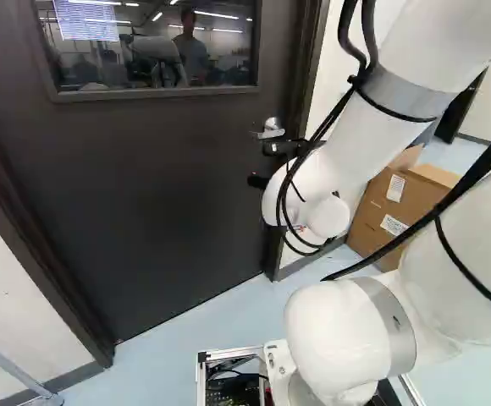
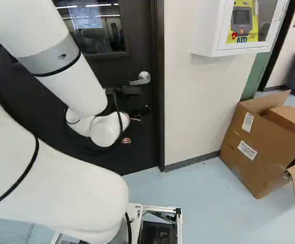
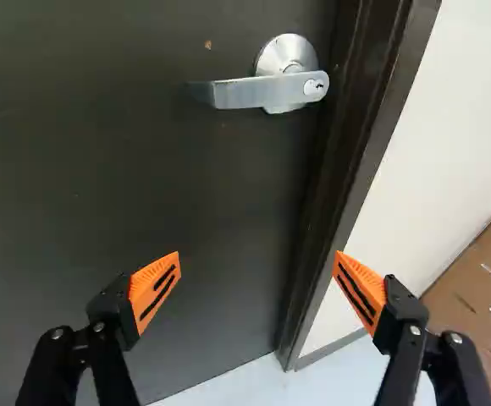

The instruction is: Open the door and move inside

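Note:
Black parts of my gripper (image 1: 259, 180) show in front of the dark door (image 1: 169, 194), just below the silver lever handle (image 1: 271, 129) in the left base view; the arm hides the rest. The handle (image 2: 141, 79) also shows in the right base view. The wrist view has the gripper (image 3: 257, 266) wide open, its orange pads far apart with nothing between them. Ahead of the fingers, apart from them, the lever (image 3: 262, 90) lies level on its round base with a keyhole. The door stands closed in its frame.
The dark door frame (image 3: 347, 178) borders a white wall (image 2: 203, 107) carrying a white cabinet (image 2: 244, 48). An opened cardboard box (image 2: 259, 147) stands on the floor right of the door. A metal leg (image 1: 13, 372) stands at the left of the left base view.

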You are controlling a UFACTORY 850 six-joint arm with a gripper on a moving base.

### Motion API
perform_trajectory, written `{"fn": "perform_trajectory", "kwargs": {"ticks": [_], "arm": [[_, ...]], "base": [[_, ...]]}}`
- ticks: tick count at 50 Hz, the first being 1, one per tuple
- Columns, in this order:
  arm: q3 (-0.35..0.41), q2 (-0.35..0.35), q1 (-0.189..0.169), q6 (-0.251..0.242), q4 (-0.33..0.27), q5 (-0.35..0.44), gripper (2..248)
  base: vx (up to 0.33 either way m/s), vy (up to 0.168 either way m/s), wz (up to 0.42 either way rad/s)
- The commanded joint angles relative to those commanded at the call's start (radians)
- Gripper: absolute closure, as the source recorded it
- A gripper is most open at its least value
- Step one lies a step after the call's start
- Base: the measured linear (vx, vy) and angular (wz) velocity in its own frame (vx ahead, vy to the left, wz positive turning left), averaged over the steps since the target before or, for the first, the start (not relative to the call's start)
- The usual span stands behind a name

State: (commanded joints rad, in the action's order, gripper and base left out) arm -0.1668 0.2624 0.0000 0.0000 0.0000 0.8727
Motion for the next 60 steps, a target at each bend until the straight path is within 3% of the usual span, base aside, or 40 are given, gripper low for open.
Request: {"fn": "perform_trajectory", "kwargs": {"ticks": [43, 60], "arm": [[-0.104, 0.002, 0.01, 0.0, -0.002, 0.0, 3], [-0.148, -0.003, 0.018, 0.0, -0.053, 0.0, 3]], "base": [[0.0, 0.0, 0.0], [0.0, 0.0, 0.0]]}}
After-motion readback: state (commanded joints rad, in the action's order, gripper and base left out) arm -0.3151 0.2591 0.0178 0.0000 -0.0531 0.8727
